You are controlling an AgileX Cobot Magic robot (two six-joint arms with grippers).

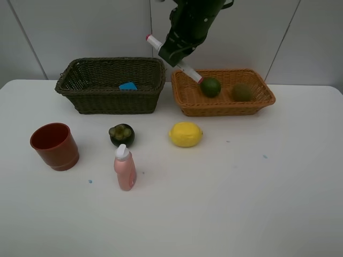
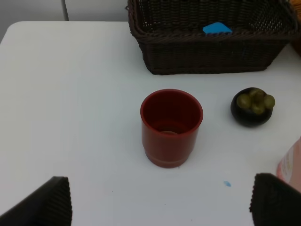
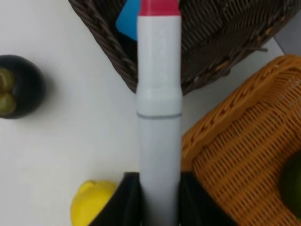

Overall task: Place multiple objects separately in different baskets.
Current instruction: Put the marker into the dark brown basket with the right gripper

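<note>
The right gripper (image 3: 160, 200) is gripping the white marker (image 3: 159, 94) firmly, hovering at the right edge of the dark basket (image 1: 110, 63). I think it should be moving left, well inside the rim, before releasing.

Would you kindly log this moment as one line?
right fingers: shut on white marker | left fingers: open, red cup ahead | dark basket: blue eraser | orange basket: lime, kiwi
</note>
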